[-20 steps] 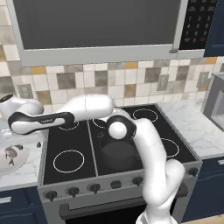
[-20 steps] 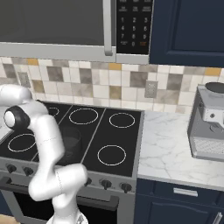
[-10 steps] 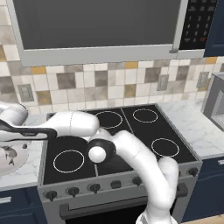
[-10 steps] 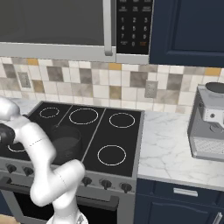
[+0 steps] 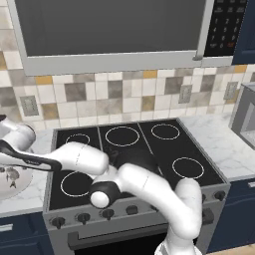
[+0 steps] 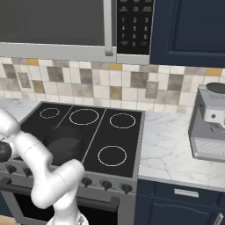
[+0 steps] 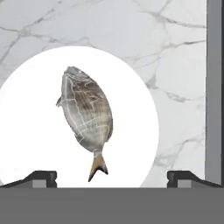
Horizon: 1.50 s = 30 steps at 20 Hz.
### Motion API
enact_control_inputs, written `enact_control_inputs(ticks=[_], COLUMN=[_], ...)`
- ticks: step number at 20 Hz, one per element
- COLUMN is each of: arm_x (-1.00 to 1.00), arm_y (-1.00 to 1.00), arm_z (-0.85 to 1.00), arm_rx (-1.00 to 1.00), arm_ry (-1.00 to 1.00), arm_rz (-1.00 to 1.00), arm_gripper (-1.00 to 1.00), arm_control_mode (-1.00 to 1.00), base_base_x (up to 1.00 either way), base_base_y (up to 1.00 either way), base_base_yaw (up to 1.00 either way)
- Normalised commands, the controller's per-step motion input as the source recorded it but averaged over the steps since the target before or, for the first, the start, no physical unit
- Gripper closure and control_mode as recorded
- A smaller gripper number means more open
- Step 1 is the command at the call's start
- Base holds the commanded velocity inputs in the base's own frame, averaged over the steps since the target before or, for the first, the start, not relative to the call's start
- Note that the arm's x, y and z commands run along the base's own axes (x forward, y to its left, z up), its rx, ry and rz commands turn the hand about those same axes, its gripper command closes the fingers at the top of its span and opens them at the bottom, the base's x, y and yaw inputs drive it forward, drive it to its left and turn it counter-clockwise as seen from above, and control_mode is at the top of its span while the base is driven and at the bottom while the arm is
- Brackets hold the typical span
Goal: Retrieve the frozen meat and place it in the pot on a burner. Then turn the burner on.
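In the left base view, the white arm reaches far left across the black stove (image 5: 144, 149) to a round white plate (image 5: 10, 183) on the marble table (image 5: 25, 191) left of the stove. The round, dark grey, matte metal pot (image 5: 133, 160) sits on the stove, partly hidden behind the arm.

In the right base view, the pot (image 6: 62, 141) stands on the stove's near middle part, beside the arm. A grey appliance (image 6: 210, 125) stands on the table to the right.

In the hand view, the small silvery-grey, fish-shaped frozen meat (image 7: 85, 116) lies on the plate (image 7: 35, 131). The gripper (image 7: 113, 177) hangs above it, jaws wide apart and holding nothing.
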Motion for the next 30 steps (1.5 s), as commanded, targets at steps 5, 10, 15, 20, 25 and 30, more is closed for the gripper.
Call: enact_control_inputs(ticks=[5,10,15,20,25,30], arm_x=[0.07,0.02,-0.04,-0.16,0.0,0.0], arm_y=[0.47,0.31,0.1,0.01,-0.01,-0.05], arm_z=[0.0,0.0,0.01,-0.03,-0.25,-0.23], arm_rx=[-0.06,-0.13,-0.1,-0.02,0.0,0.0], arm_ry=[0.0,0.0,0.0,0.0,0.02,0.0], arm_rz=[-0.04,-0.09,-0.14,-0.16,-0.1,-0.05], arm_gripper=[-1.0,-1.0,-1.0,-1.0,-1.0,-1.0], arm_control_mode=[-1.0,-1.0,-1.0,-1.0,-1.0,-1.0], base_base_x=[0.0,0.0,0.0,0.0,0.0,0.0], base_base_y=[0.0,0.0,0.0,0.0,0.0,0.0], base_base_yaw=[0.0,0.0,0.0,0.0,0.0,0.0])
